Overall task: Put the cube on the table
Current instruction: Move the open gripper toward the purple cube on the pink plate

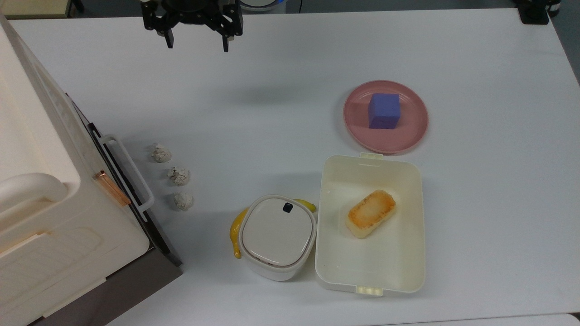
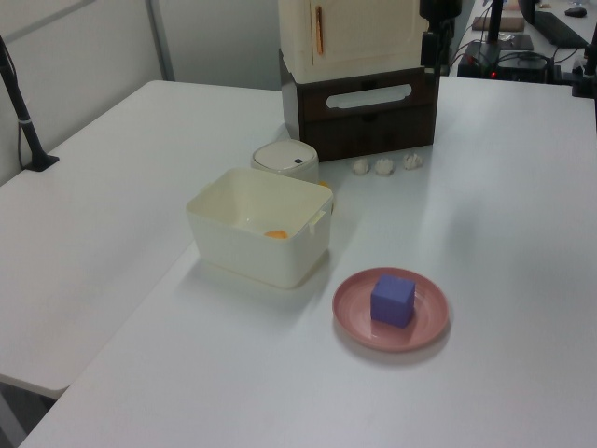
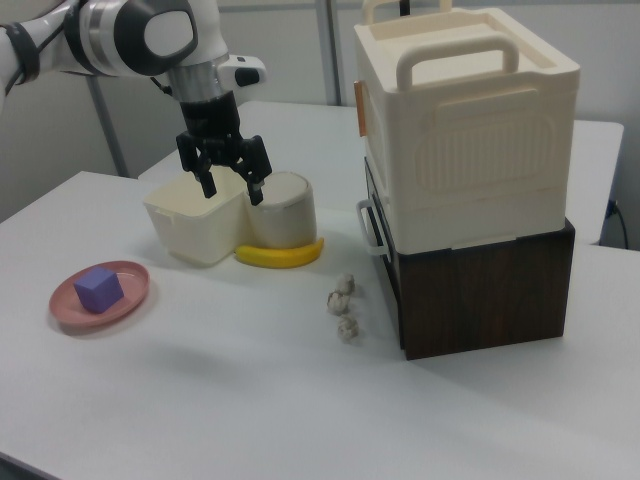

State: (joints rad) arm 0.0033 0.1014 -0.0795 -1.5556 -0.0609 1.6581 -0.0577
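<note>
Well apart, cube (image 1: pixel 384 111) on pink plate (image 1: pixel 410 136), hand (image 1: pixel 197 44) released, raised above table (image 1: pixel 281 113)

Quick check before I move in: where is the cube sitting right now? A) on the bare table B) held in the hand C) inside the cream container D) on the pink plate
D: the cube rests on the pink plate, while the hand hangs open and empty, far from it.

A grey partition wall (image 2: pixel 84 47) stood at eleven o'clock in the left view; a cluttered desk (image 2: pixel 532 42) sat at one o'clock.
</note>
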